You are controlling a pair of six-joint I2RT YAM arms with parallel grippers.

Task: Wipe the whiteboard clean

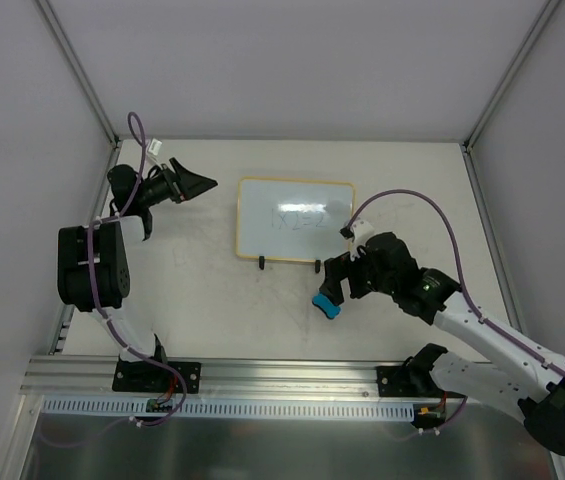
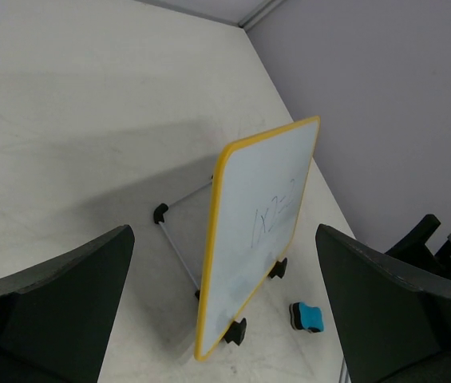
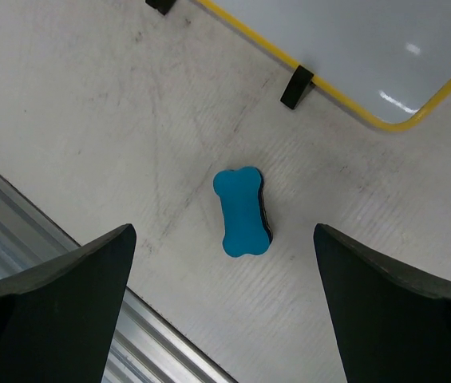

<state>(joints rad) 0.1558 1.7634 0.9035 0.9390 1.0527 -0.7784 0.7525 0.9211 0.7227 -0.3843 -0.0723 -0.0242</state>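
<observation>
One tabletop (image 1: 192, 300) lies before you: what stands on it?

Your whiteboard (image 1: 295, 220), mid-tabletop, tilted on its black feet (image 3: 296, 86), with dark writing on its face.

And your tools?

Your left tool (image 1: 200, 186) hangs released, fingers (image 2: 57, 303) spread wide, left of the board and apart from it. Your right tool (image 1: 336, 282) is released too, above the blue eraser (image 3: 243, 212).

Where does that lie?

Flat on the tabletop, near the board's right foot, touched by neither finger.

We see the yellow-framed whiteboard (image 1: 295, 220) standing tilted at the centre of the top view, glossy white, bearing faint dark writing.
</observation>
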